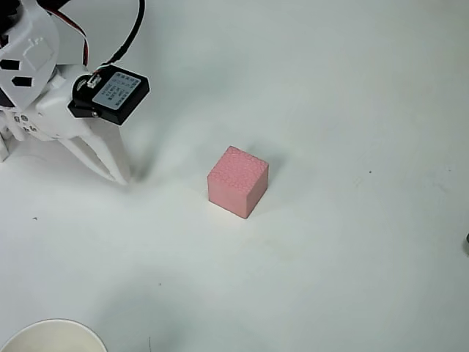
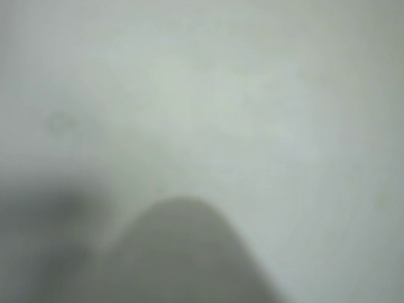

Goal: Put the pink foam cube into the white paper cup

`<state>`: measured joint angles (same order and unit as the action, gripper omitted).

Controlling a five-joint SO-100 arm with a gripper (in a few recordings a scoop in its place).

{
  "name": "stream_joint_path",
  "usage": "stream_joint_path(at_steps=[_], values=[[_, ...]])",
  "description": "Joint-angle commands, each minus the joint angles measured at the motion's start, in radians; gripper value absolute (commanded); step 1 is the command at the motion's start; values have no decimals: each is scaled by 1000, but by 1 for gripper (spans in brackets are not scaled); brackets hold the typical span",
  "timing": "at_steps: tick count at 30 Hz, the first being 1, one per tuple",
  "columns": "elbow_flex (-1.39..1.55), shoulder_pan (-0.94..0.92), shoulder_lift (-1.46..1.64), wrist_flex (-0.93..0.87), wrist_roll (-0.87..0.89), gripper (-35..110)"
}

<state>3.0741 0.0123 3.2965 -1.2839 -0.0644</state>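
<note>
Jaws (image 1: 117, 172) low over the desk, nothing visibly between them; they are together.

Nothing of the task looks done: the small salmon-pink dimpled foam cube (image 1: 238, 181) sits untouched mid-desk, right of the jaws in the overhead view, well apart from the round white paper cup (image 1: 51, 336) at the bottom-left edge. The plain white desk (image 1: 352, 110) is bare; the wrist view is blurred.

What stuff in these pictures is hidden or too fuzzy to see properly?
- The white paper cup: the overhead view's bottom edge cuts it off, leaving part of the rim and inside.
- The gripper: in the overhead view its white fingers blend together, so where they meet is unclear.
- The wrist view is blurred; a dark rounded shape at the bottom cannot be identified.
- The pink foam cube: its far sides and underside face away.
</note>
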Motion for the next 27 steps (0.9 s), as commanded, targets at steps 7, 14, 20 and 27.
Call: stream_joint_path(at_steps=[7, 14, 20, 27], values=[[-9, 52, 8, -17, -52, 0], [-9, 60, 11, -18, -55, 0], [-9, 80, 12, -23, -32, 10], [-140, 106, 12, -38, -83, 31]])
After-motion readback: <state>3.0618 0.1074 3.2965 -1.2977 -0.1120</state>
